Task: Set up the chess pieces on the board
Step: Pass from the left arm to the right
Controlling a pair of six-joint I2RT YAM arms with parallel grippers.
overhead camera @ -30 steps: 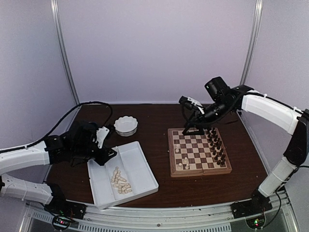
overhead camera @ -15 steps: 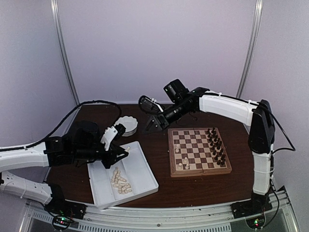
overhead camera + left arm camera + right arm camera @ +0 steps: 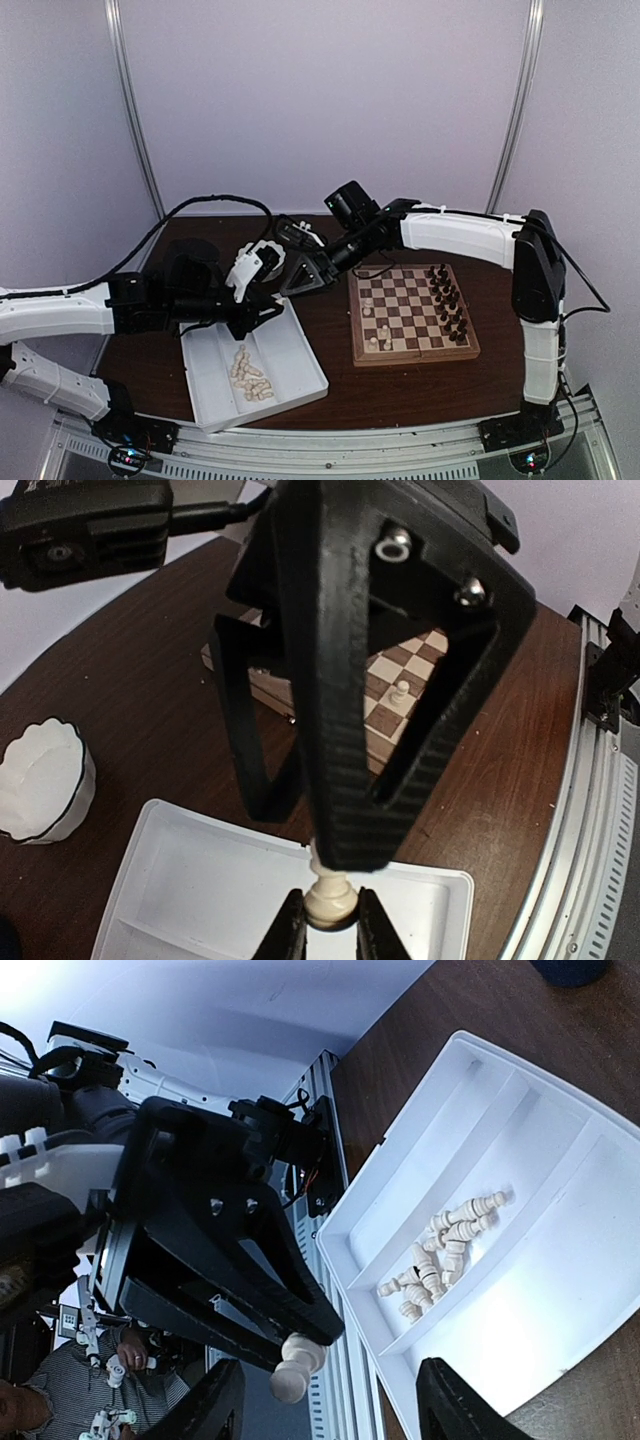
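Observation:
My left gripper (image 3: 330,918) is shut on the base of a cream chess piece (image 3: 330,900) and holds it above the far corner of the white tray (image 3: 200,900). My right gripper (image 3: 330,1410) is open, facing it. The piece (image 3: 297,1365) sticks out between the right gripper's fingers, nearer one of them, and I cannot tell if it touches. In the left wrist view one right finger (image 3: 340,730) hides the piece's head. The board (image 3: 410,312) lies to the right, with dark pieces (image 3: 450,300) along its right side and a few cream ones (image 3: 372,308) on its left.
Several cream pieces (image 3: 440,1255) lie in a heap in one compartment of the tray (image 3: 290,365). A white fluted bowl (image 3: 40,780) stands on the brown table behind the tray. The table's front rail (image 3: 590,810) runs close by.
My right arm has swung left from the board's far edge to meet the left gripper. The left gripper has moved right over the tray's far corner, still holding the piece.

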